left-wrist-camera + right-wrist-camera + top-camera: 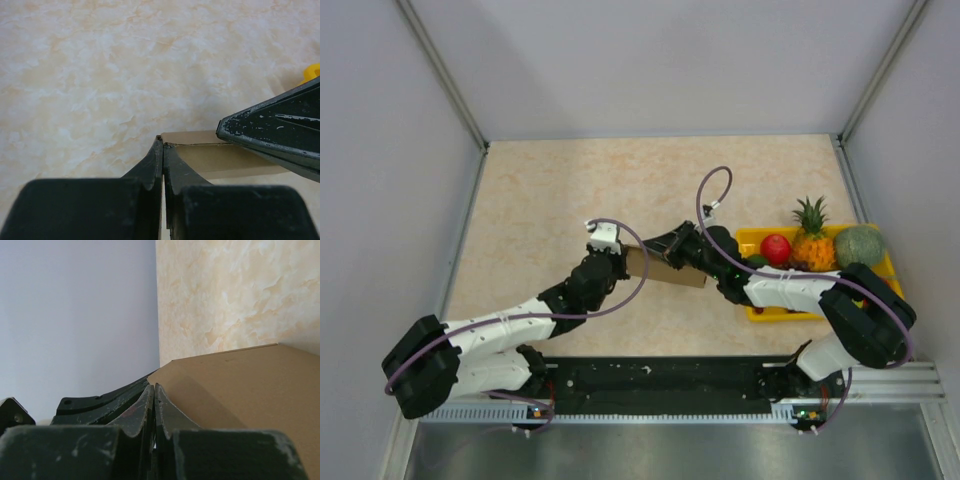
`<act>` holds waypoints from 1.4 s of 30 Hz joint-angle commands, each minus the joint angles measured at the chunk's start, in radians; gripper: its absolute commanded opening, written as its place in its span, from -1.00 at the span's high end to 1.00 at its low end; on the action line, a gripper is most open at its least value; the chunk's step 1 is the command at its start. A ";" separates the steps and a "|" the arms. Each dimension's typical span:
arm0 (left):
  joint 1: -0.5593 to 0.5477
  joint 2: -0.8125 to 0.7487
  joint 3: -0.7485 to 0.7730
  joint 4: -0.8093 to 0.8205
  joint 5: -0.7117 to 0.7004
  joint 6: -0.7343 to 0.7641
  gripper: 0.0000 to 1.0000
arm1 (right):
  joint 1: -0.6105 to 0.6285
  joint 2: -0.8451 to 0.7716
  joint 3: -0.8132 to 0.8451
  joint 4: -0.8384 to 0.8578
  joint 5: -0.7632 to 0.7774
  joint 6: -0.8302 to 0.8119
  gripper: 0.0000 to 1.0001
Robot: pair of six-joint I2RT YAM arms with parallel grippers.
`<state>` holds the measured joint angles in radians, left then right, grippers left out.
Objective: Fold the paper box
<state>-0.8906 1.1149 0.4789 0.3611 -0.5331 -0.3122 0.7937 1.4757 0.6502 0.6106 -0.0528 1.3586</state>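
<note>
The paper box is a brown cardboard piece held low over the table's middle, between my two arms. My left gripper is at its left end. In the left wrist view that gripper is shut, with a thin cardboard wall pinched edge-on between the fingers. My right gripper comes in from the right onto the box's far edge. In the right wrist view it is shut at the corner of a wide brown panel; its hold on the cardboard is hard to make out.
A yellow fruit tray lies at the right under my right arm, holding a red apple, a pineapple and a green melon. Grey walls close in the beige marbled table.
</note>
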 commanded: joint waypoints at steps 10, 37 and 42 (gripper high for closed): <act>-0.005 -0.105 -0.112 -0.076 0.074 -0.074 0.29 | 0.004 0.060 -0.083 0.084 0.048 0.065 1.00; 0.452 -0.136 0.282 -0.490 0.896 -0.301 -0.47 | -0.019 0.090 -0.089 0.083 0.025 -0.027 1.00; 0.561 -0.032 0.245 -0.413 1.143 -0.330 -0.97 | -0.017 0.089 -0.077 0.078 0.010 -0.042 1.00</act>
<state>-0.3943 1.0336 0.7372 -0.1291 0.3309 -0.6197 0.7868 1.5394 0.5705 0.7834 -0.0322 1.3655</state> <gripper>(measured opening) 0.981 0.003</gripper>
